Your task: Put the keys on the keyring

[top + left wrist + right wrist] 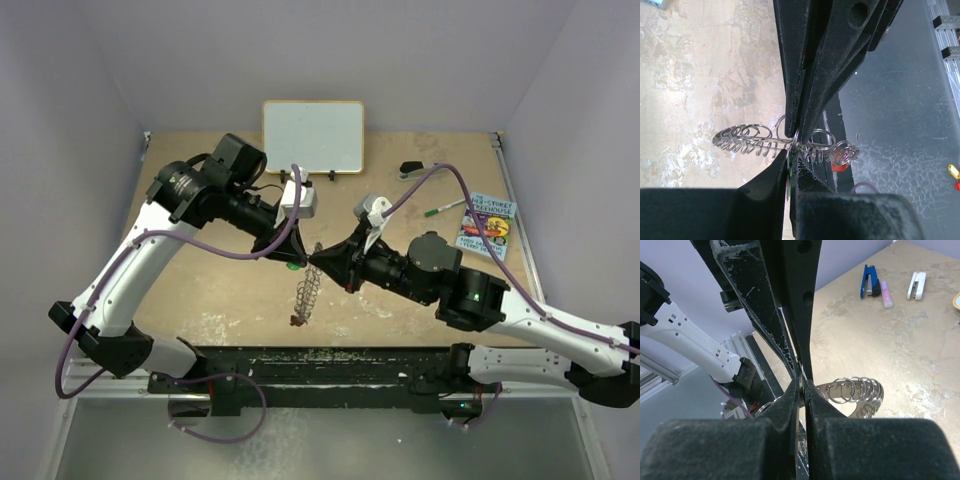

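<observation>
Both grippers meet tip to tip above the table's middle. The keyring [307,292], a silver ring fringed with small wire loops, hangs below them. In the left wrist view my left gripper [790,161] is shut on a thin green sliver, the green key [788,172], right at the keyring [740,139]. From above, that key [292,265] shows at the left gripper [298,260]. The red key [839,165] hangs among the loops. My right gripper [801,385] is shut on the keyring's wire [857,390], and its fingers [815,75] point nearly level, opposite the left ones.
A whiteboard [313,135] stands at the back, a book [487,225] and a green-capped pen [440,208] lie at the right, and a black item [411,167] sits behind them. A blue stapler-like item [869,281] and a white one [916,285] lie far off.
</observation>
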`<state>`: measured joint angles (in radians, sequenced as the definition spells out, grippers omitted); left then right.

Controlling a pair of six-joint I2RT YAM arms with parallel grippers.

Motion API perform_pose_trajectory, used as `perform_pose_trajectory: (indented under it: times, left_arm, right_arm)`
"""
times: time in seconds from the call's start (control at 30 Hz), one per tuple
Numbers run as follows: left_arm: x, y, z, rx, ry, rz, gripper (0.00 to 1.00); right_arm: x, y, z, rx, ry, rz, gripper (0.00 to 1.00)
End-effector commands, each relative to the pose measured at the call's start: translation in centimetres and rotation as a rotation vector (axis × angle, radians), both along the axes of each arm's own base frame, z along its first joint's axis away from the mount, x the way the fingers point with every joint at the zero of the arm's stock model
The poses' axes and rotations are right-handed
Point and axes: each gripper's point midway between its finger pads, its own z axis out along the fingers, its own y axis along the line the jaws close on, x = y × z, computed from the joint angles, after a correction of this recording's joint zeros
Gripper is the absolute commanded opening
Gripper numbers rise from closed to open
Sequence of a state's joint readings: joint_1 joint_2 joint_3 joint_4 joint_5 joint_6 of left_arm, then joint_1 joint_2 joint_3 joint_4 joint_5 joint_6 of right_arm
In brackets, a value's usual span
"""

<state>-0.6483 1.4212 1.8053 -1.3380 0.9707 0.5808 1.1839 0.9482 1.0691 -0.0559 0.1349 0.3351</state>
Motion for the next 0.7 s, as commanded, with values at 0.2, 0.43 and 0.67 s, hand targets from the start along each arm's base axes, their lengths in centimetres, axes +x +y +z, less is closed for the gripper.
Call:
perform_pose_trajectory:
  times: [0.2, 0.43, 0.67]
  left_arm:
    - [-1.2, 0.4, 2.4, -0.063, -0.063, -0.061, 0.04]
    - [-0.6, 0.5, 2.0, -0.049, -0.081, -0.025, 0.05]
    - [-3.2, -0.1, 0.2, -0.078, 0.175, -0.077, 0.06]
  right_arm:
    - [-0.1, 0.6, -0.1, -0.040, 0.034, 0.019, 0.00]
    - [0.3, 0.0, 0.3, -0.023, -0.011, -0.005, 0.00]
    - [0.8, -1.0, 2.7, 0.080, -0.110, -0.051, 0.00]
